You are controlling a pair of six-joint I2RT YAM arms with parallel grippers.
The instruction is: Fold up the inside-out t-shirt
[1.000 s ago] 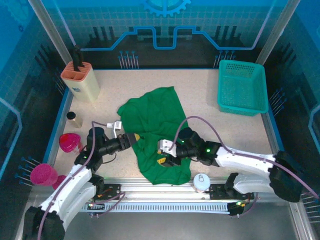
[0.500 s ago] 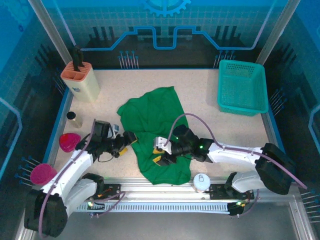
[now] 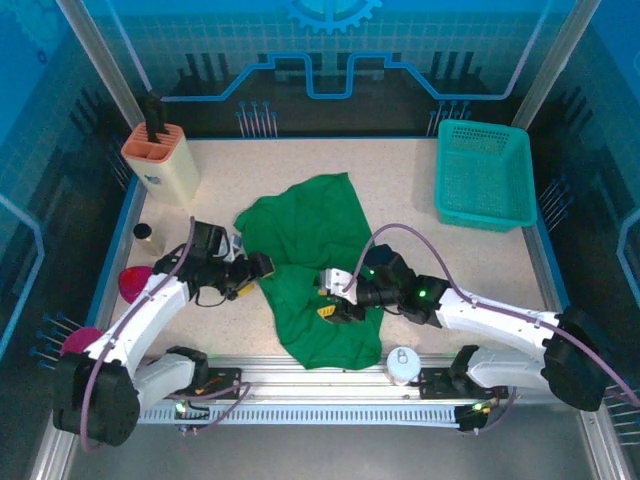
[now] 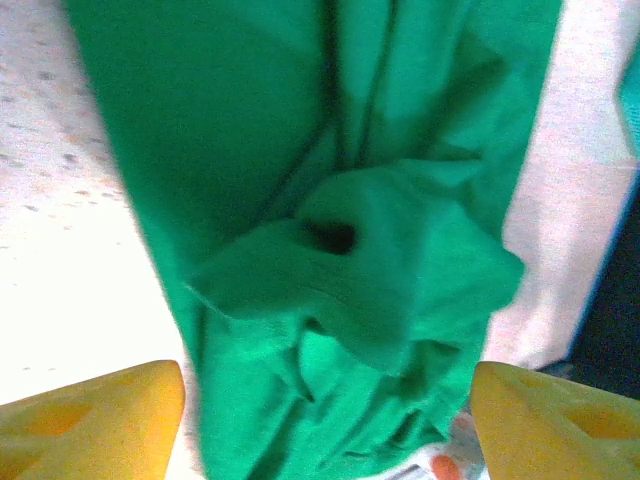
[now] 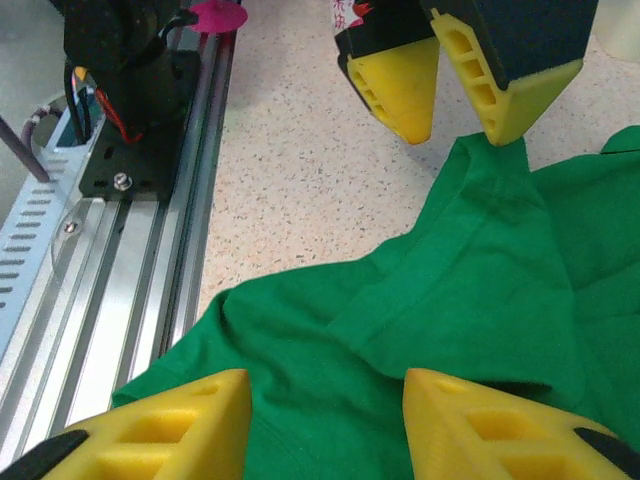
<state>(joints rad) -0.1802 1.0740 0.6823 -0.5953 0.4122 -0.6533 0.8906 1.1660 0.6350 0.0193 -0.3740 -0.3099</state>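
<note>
The inside-out t-shirt (image 3: 308, 250), plain green, lies crumpled in the middle of the table. It runs from the far middle down to the near rail. My left gripper (image 3: 262, 268) is at the shirt's left edge, open wide, and folds of the shirt (image 4: 340, 260) lie below its yellow fingertips (image 4: 95, 420). My right gripper (image 3: 328, 298) hovers low over the shirt's near part, open. Flat cloth (image 5: 400, 300) shows between its fingers (image 5: 165, 430). The left gripper (image 5: 455, 135) faces it there, one tip at a raised corner of the cloth.
A teal mesh basket (image 3: 485, 175) stands at the far right and a beige holder (image 3: 160, 160) at the far left. A small jar (image 3: 145, 233) and two pink cups (image 3: 135, 283) line the left side. A white-capped bottle (image 3: 402, 362) sits by the near rail (image 5: 110, 230).
My left gripper has opened wider and its wrist has shifted a little away from the rail. The right gripper has eased open slightly and drifted a little away from the rail over the shirt.
</note>
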